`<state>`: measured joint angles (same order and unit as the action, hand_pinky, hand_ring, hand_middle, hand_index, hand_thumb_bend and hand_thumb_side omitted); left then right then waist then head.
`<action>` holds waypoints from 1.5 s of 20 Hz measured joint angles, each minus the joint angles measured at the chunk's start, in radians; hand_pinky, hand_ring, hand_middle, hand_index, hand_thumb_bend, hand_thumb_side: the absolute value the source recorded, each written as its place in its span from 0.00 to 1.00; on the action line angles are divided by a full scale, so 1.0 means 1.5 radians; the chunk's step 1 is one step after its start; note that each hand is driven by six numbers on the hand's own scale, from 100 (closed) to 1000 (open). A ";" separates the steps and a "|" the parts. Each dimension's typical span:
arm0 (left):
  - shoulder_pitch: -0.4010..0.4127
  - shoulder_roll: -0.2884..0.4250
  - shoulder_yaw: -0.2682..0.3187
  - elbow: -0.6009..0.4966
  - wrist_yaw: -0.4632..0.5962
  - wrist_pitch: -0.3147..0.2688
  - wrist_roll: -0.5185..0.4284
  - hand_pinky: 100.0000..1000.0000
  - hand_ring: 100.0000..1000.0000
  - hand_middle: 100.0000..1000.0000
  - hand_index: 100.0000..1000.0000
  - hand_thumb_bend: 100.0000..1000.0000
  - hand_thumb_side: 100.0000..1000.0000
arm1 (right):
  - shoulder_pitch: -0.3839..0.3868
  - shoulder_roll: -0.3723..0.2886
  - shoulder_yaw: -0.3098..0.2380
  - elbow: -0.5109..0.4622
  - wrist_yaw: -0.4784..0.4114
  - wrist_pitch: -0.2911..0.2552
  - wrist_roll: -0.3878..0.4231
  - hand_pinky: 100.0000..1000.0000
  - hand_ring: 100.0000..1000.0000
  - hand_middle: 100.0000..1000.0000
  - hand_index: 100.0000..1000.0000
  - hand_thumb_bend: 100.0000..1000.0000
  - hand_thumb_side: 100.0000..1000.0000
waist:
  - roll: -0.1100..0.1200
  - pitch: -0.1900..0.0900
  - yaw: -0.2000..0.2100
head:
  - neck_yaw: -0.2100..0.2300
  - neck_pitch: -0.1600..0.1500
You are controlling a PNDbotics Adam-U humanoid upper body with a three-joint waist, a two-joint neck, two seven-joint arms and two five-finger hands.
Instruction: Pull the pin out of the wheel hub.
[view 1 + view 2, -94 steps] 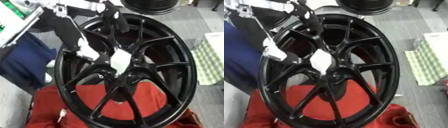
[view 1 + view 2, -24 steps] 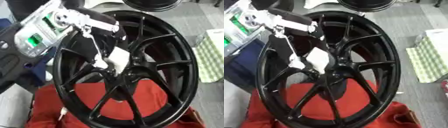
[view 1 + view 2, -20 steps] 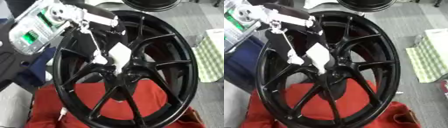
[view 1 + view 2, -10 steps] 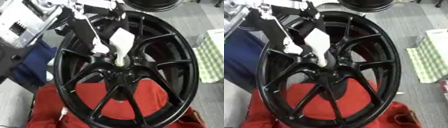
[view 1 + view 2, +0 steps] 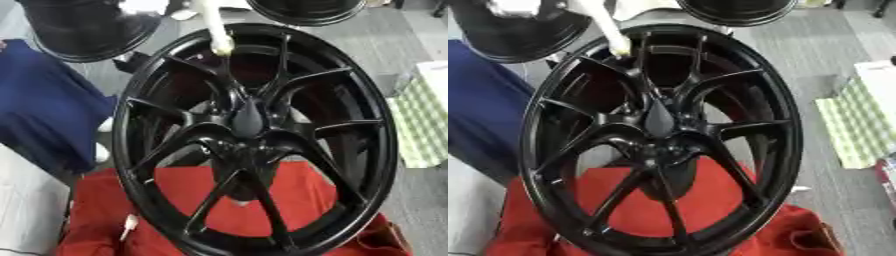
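Down at 6 o'clock you've got the red cloth (image 5: 289, 200) bunched under the bottom of the wheel hub (image 5: 249, 135), with a small white bit (image 5: 128, 226) lying on it near 7 o'clock. That black multi-spoke hub fills most of the view, standing tilted on the cloth, its centre cap pretty much dead middle. Off at 9 o'clock hangs a dark blue cloth (image 5: 44, 110), and at 3 o'clock sits a green-and-white checked thing (image 5: 855, 127) on the grey floor.

Up at 12 o'clock, the pin (image 5: 215, 30) is a pale, whitish stick coming down from the top edge, its yellowish tip just over the hub's upper rim and well away from the centre. Your hands don't show, so I can't tell what holds it. Beyond that, two more black rims (image 5: 83, 27) sit at 11 and 1 o'clock.
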<state>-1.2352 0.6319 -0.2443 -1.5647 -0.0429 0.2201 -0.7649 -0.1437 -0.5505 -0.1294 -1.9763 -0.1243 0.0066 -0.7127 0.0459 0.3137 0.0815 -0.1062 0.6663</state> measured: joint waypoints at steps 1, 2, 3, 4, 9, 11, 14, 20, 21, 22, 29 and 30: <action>0.015 0.025 0.024 0.004 0.009 -0.001 0.018 0.66 0.44 0.22 0.32 0.04 0.00 | 0.002 0.000 -0.001 0.000 0.002 -0.001 -0.002 0.63 0.71 0.65 0.72 0.00 0.72 | 0.000 0.000 0.003 | -0.002 0.000; 0.033 0.052 0.047 0.008 0.021 -0.003 0.037 0.67 0.45 0.23 0.33 0.03 0.00 | 0.003 0.000 -0.003 0.000 0.003 -0.001 -0.003 0.63 0.71 0.65 0.72 0.00 0.72 | 0.000 0.000 0.005 | -0.003 0.000; 0.054 0.080 0.069 0.011 0.034 -0.006 0.056 0.67 0.45 0.23 0.33 0.02 0.00 | 0.003 0.000 -0.005 0.000 0.004 -0.002 -0.005 0.63 0.71 0.65 0.72 0.00 0.72 | -0.002 0.000 0.007 | -0.004 0.000; 0.077 0.107 0.091 0.013 0.047 -0.009 0.075 0.67 0.45 0.23 0.33 0.01 0.00 | 0.003 0.000 -0.005 0.000 0.005 -0.004 -0.006 0.63 0.71 0.65 0.72 0.00 0.72 | -0.004 0.000 0.009 | -0.006 0.000; 0.229 0.221 0.184 0.026 0.105 -0.022 0.162 0.67 0.47 0.24 0.36 0.00 0.00 | 0.002 0.000 -0.010 0.000 0.009 -0.007 -0.012 0.63 0.71 0.65 0.72 0.00 0.72 | -0.011 0.006 0.017 | -0.008 -0.002; 0.287 0.245 0.210 0.033 0.118 -0.028 0.188 0.68 0.49 0.28 0.40 0.00 0.00 | 0.001 0.000 -0.013 0.000 0.010 -0.008 -0.015 0.63 0.71 0.65 0.72 0.00 0.72 | -0.013 0.009 0.019 | -0.009 -0.006; 0.351 0.258 0.233 0.034 0.128 -0.044 0.210 0.74 0.58 0.42 0.57 0.08 0.00 | -0.004 0.001 -0.013 0.000 0.010 -0.010 -0.018 0.63 0.71 0.65 0.72 0.00 0.72 | -0.019 0.011 0.020 | -0.009 -0.010; 0.434 0.260 0.251 0.016 0.102 -0.086 0.202 0.88 0.88 0.86 0.96 0.44 0.63 | -0.010 0.007 -0.013 0.000 0.010 -0.012 -0.019 0.63 0.71 0.65 0.72 0.00 0.72 | -0.027 0.016 0.019 | -0.005 -0.019; 0.443 0.260 0.255 0.016 0.091 -0.090 0.204 0.88 0.88 0.86 0.96 0.44 0.63 | -0.010 0.007 -0.013 0.000 0.010 -0.012 -0.019 0.63 0.71 0.65 0.72 0.00 0.72 | -0.028 0.016 0.019 | -0.005 -0.019; 0.449 0.260 0.258 0.016 0.080 -0.093 0.208 0.88 0.88 0.87 0.97 0.44 0.66 | -0.010 0.008 -0.014 0.000 0.010 -0.013 -0.020 0.63 0.71 0.65 0.72 0.00 0.72 | -0.029 0.016 0.019 | -0.005 -0.019; 0.462 0.259 0.273 0.019 0.067 -0.091 0.258 0.86 0.84 0.79 0.91 0.38 0.65 | -0.010 0.012 -0.016 0.000 0.010 -0.015 -0.022 0.63 0.71 0.65 0.72 0.00 0.72 | -0.034 0.016 0.019 | -0.004 -0.019; 0.463 0.259 0.274 0.019 0.070 -0.089 0.266 0.85 0.81 0.76 0.89 0.35 0.64 | -0.010 0.012 -0.016 0.000 0.010 -0.015 -0.022 0.63 0.71 0.65 0.72 0.00 0.72 | -0.035 0.016 0.019 | -0.004 -0.019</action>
<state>-0.5412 1.0201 0.1666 -1.5367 0.0626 0.0868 -0.3662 -0.1585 -0.5329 -0.1539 -1.9763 -0.1097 -0.0160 -0.7464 -0.0063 0.3382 0.1105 -0.1127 0.6378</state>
